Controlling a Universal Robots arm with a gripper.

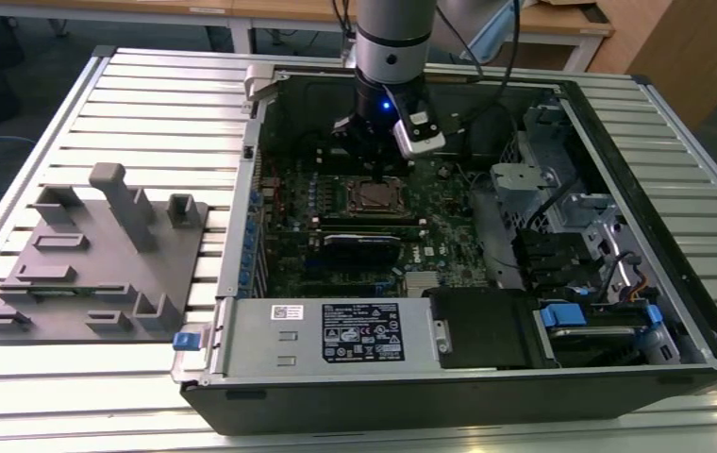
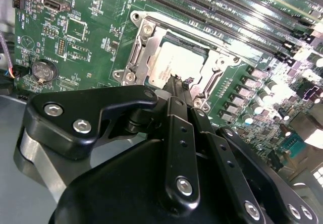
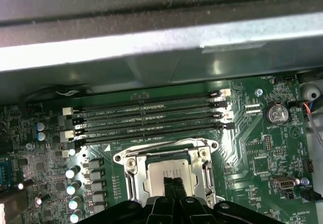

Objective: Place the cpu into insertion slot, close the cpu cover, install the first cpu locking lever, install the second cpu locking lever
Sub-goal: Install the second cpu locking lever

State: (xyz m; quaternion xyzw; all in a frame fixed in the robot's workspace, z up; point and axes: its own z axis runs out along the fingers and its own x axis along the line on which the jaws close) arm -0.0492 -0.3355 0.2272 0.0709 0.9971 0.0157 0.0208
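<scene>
We are looking at the gripper (image 2: 176, 85) hanging low inside the open computer case (image 1: 610, 123), its two black fingers (image 3: 172, 188) pressed together into one narrow tip with nothing caught between them. In both wrist views that tip is sitting right over the cpu (image 2: 174, 62), at the edge of the chip nearest the gripper, though we cannot tell whether it is actually touching the metal. The cpu is lying flat in the insertion slot (image 3: 169, 176), showing a dull silver-grey square top with faint markings. The cpu cover (image 2: 146, 45) is lying down around the chip as a thin shiny frame, its cut-out middle letting the grey top show through, with screw heads gleaming at its corners. We cannot make out how the locking levers are standing. The socket is sitting on the green motherboard (image 2: 86, 27), just beside the row of long dark memory slots (image 3: 151, 115); a round coin battery (image 3: 277, 114) is sitting well apart from it. In the exterior view the arm (image 1: 392, 38) is reaching down over the socket (image 1: 376, 196), the case is resting on a slatted metal surface (image 1: 120, 94), a silver labelled power-supply box (image 1: 327, 335) is filling the near end of the case, and a grey fixture block (image 1: 94, 255) is standing toward the exterior view's left
</scene>
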